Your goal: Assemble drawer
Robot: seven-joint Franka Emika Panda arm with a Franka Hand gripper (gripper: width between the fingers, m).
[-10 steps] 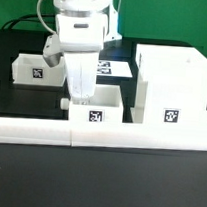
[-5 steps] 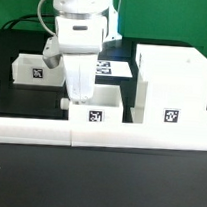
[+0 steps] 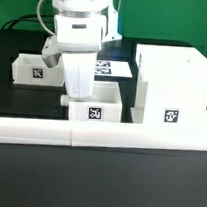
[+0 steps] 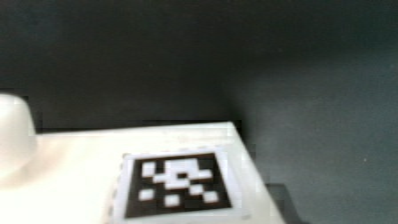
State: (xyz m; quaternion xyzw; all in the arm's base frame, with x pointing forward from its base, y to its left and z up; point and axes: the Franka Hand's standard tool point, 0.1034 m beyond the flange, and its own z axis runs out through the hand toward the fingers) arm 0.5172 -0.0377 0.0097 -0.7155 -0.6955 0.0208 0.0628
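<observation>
My gripper (image 3: 80, 93) is dipped into the near tray (image 3: 111, 114). The tray wall hides the tips, but they seem to be pinching it. Wrist view's blurry.

tool (image 3: 79, 94) at near tray (image 3: 109, 113) wall | housing (image 3: 173, 81) just beside | 2nd tray (image 3: 32, 68) behind

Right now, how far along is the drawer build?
Done: nothing yet; the near tray and far tray both sit outside the housing. In hand: the hand is down at the near tray's back wall, seemingly pinching it. Left: both trays into the housing.
</observation>
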